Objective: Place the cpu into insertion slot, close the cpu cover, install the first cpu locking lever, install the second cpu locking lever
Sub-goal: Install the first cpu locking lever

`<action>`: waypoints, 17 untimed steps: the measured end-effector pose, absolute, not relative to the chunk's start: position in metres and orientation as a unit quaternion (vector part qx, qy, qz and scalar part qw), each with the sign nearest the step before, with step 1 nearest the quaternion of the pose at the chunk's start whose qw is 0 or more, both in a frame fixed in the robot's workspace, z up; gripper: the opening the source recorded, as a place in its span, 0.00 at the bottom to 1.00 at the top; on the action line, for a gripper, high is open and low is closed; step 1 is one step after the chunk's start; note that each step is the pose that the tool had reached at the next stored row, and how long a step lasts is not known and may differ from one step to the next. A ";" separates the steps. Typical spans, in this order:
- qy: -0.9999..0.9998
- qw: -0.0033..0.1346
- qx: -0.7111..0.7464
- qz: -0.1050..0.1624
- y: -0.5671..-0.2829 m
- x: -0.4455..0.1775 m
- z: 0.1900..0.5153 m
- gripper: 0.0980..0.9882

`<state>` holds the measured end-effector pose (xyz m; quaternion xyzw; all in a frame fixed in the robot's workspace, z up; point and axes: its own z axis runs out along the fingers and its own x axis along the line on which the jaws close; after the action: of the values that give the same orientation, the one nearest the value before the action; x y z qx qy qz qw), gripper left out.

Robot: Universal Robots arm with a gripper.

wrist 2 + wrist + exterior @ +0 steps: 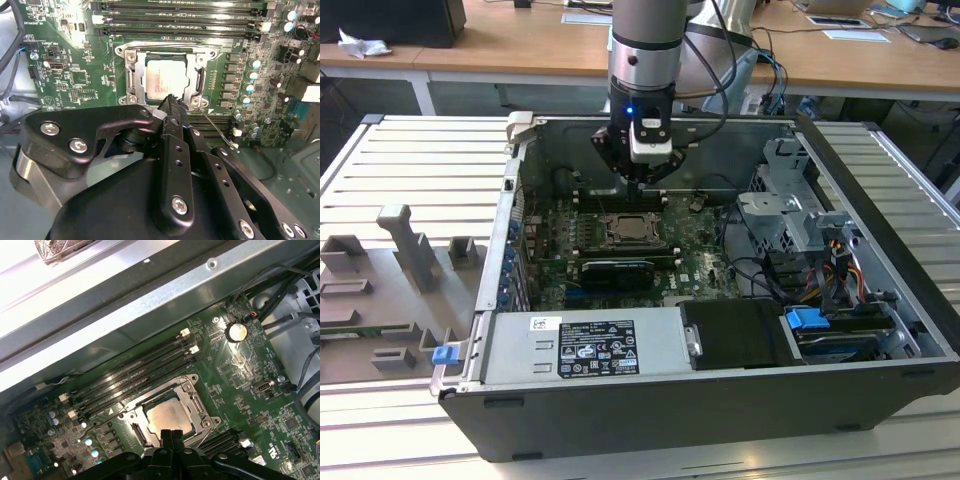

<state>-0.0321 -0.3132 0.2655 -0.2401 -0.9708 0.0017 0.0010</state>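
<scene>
The cpu (pixel 166 77) lies flat in the insertion slot (pixel 165 49) on the green board, its pale metal face showing. The cpu cover (pixel 134 80) lies down around it, framing the chip through its window. A thin locking lever (pixel 216 129) sticks out from the slot's corner, away from the frame. My gripper (pixel 172 98) hangs just above the slot's edge, shut with nothing between its black fingers (pixel 165 436). In the first wrist view the cpu (pixel 169 418) sits right past the fingertips. In the exterior view the gripper (pixel 645 178) hovers above the slot (pixel 634 231) inside the open computer case.
Long black memory slots (pixel 180 20) run beside the socket. Capacitors (pixel 252 75) stand along one side. The case walls (pixel 510 230), a drive cage with cables (pixel 800 240) and the power supply (pixel 590 345) ring the board. A grey fixture tray (pixel 390 290) lies outside at the exterior view's left.
</scene>
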 end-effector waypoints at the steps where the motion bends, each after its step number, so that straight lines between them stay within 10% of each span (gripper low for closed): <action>1: -0.972 0.001 -0.237 0.002 -0.313 -0.032 0.266 0.01; 17: -0.992 0.000 -0.122 0.002 -0.313 -0.032 0.265 0.01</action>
<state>-0.0321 -0.3132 0.2649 -0.1224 -0.9925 0.0016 -0.0002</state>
